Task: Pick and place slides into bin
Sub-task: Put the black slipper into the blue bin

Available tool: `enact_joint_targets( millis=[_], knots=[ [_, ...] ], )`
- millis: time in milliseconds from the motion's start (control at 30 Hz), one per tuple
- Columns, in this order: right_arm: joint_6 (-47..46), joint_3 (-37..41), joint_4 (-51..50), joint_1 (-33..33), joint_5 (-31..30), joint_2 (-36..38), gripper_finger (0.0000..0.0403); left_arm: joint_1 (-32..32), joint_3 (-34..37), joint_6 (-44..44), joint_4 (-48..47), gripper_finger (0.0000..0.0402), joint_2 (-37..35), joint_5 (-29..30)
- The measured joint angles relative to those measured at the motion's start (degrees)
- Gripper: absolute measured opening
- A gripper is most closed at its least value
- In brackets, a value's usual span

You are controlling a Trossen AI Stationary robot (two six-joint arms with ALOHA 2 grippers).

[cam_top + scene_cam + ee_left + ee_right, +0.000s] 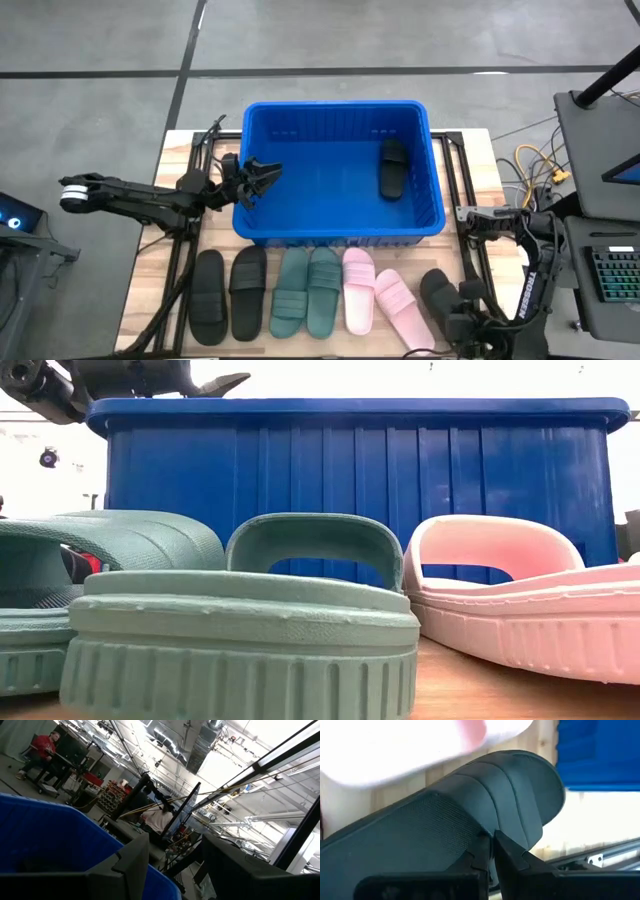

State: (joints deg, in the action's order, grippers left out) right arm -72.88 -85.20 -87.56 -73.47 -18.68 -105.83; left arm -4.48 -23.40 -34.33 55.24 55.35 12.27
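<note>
Even overhead light brightens the scene; ceiling windows (220, 765) glare white, and the pink slide (420, 745) blurs, overexposed.

One black slide (392, 167) inside blue bin (340, 232); six on table, one in right gripper.

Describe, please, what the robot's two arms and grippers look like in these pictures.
Both arms are dark, slim and jointed. The left arm has a white band with a dark ring at its outer end, and its gripper ends in two thin, pointed black fingers. The right arm carries white lettering along one link and a black cable beside it; its gripper has matte black, angular fingers.
</note>
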Motion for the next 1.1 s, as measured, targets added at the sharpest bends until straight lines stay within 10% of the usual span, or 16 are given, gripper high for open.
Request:
enact_joint_targets(
  millis=[1100],
  knots=[
    [-3.36,-14.14,-2.45,7.41,-28.60,6.59,0.0008,0.01,-0.48,-1.36,-0.04,0.0169,-0.02,0.00]
  ],
)
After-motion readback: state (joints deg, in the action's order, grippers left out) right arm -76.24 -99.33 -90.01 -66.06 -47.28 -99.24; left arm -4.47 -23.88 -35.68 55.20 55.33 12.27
